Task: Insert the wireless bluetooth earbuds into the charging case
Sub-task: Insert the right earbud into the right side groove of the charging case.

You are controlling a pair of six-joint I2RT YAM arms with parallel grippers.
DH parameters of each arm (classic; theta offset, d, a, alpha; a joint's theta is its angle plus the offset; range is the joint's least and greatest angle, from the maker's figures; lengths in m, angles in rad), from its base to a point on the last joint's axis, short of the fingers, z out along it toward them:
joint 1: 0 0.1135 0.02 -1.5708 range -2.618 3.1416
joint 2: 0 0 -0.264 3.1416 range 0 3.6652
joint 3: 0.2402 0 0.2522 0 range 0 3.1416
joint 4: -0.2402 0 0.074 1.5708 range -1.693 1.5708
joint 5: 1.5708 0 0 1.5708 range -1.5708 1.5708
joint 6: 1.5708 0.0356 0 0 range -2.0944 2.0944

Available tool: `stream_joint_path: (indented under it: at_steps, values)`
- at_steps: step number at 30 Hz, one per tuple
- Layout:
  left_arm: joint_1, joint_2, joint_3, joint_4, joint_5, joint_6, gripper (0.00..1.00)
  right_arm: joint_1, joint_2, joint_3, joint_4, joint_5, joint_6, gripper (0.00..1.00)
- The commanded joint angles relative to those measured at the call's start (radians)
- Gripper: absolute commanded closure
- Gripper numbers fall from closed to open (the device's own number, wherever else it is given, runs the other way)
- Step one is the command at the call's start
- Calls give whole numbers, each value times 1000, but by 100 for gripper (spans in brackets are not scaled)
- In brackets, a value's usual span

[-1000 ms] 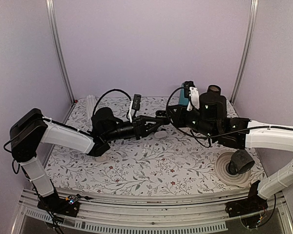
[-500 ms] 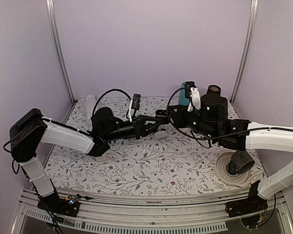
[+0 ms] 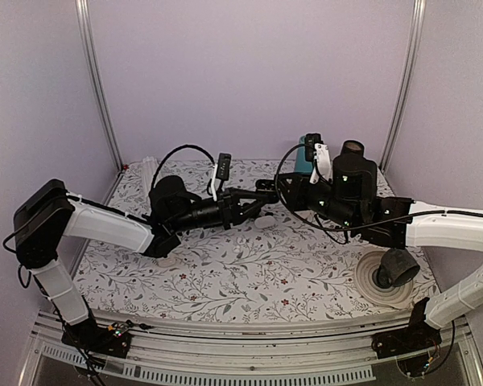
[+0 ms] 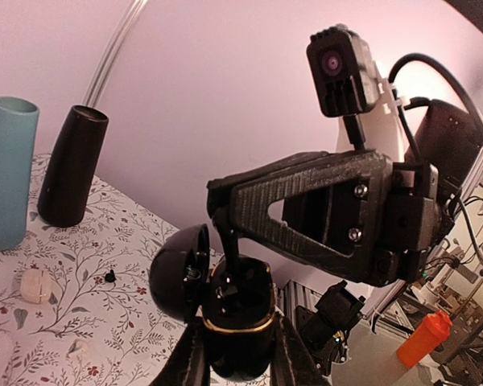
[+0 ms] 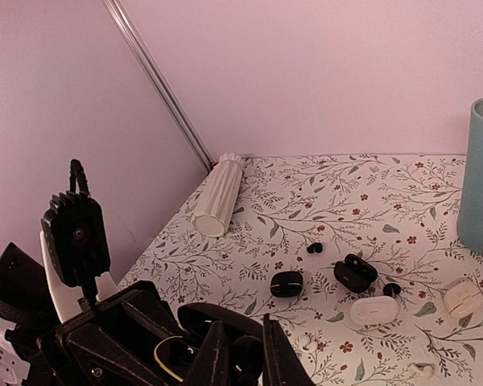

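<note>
My left gripper (image 4: 237,358) is shut on a black charging case (image 4: 240,326) with a gold rim, held up off the table with its lid (image 4: 175,275) swung open. My right gripper (image 5: 243,334) comes in from the side with its fingertips (image 4: 228,256) inside the case's mouth. It is slightly open, right at the gold-rimmed case (image 5: 171,355). In the top view the left gripper (image 3: 256,207) and the right gripper (image 3: 269,193) meet above the middle of the table. Loose black earbuds (image 5: 314,248) (image 5: 392,289) lie on the cloth.
On the floral cloth lie a closed black case (image 5: 287,283), an open black case (image 5: 354,273), a white case (image 5: 374,310) and a white ribbed cylinder (image 5: 219,197). A teal cup (image 4: 6,173) and a black cup (image 4: 72,165) stand at the back. A plate with a tipped dark cup on it lies front right.
Both arms have only edged a little while staying together over the case. Both grips look the same as before.
</note>
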Motion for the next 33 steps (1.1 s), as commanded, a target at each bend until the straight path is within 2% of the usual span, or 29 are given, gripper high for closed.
stream_joint_path:
  at_steps: [1, 23, 33]
  values:
    - [9, -49, 15, 35, -45, 44, 100, 14, 0, 5, -52, -62, 3, 87]
    - [8, -69, 9, 7, -51, 98, 100, 14, -11, 28, -88, -93, 24, 82]
    - [8, -89, -5, -48, -70, 157, 100, 8, -35, 81, -128, -154, 72, 63]
